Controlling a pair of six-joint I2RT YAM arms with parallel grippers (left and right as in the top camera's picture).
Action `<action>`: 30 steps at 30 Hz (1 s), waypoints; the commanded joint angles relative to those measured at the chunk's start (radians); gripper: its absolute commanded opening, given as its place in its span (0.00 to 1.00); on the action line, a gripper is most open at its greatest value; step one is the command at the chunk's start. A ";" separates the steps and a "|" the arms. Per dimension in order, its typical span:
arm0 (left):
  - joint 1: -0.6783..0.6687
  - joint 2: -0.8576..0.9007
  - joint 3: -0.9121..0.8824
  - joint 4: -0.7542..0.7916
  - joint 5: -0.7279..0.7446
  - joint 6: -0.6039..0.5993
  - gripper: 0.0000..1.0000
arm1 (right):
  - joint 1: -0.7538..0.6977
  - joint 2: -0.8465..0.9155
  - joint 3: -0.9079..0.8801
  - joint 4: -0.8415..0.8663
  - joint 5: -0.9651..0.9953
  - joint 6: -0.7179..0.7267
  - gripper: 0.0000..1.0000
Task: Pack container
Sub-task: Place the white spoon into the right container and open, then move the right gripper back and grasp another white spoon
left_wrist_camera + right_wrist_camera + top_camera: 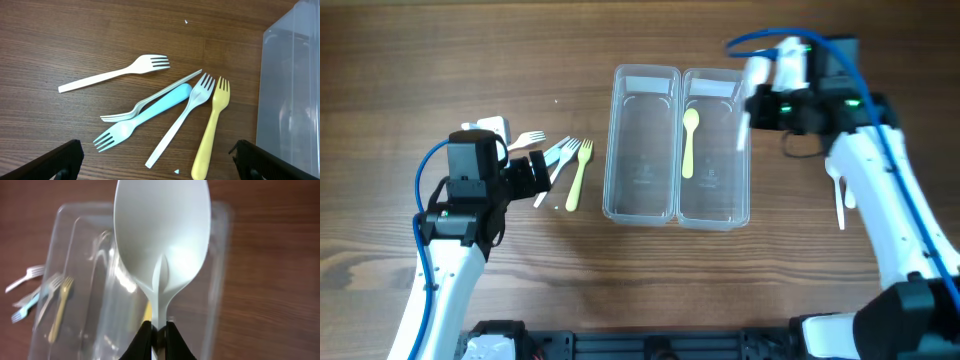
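While the wooden desk (420, 60) carries everything, your landmark is the clear container (642, 150) lying in its middle, two long tubs joined side by side.

Your left gripper (156, 147) hangs on the container's left-arm side. It is spread wide with nothing between its fingers, over a loose bunch of forks.

Your right gripper (157, 332) is above the container's opposite side, pressed together and pinching the handle of a white spoon (161, 235). The spoon's bowl reaches out over the tub nearer the right arm, close to its outer wall. You cannot tell whether it touches the plastic.

Five forks lie flat on the desk just beside the container's left-arm wall:
- A yellow fork (212, 127) lies nearest the container.
- Next comes a pale fork (182, 117).
- A blue fork (150, 112) has a thin white fork (150, 100) lying against it.
- A cream fork (115, 74) lies farthest out, apart from the others.

Inside the container, a yellow spoon (689, 140) lies lengthwise in the tub nearer the right arm.
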 commanded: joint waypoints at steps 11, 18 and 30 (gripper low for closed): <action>-0.003 0.002 0.019 0.000 -0.010 0.023 1.00 | 0.098 0.220 -0.011 0.062 0.059 0.016 0.31; -0.003 0.002 0.019 0.000 -0.010 0.023 1.00 | -0.030 0.038 -0.006 0.061 0.238 0.004 0.43; -0.003 0.002 0.019 0.000 -0.010 0.023 1.00 | -0.438 0.069 -0.008 -0.041 0.344 -0.076 0.50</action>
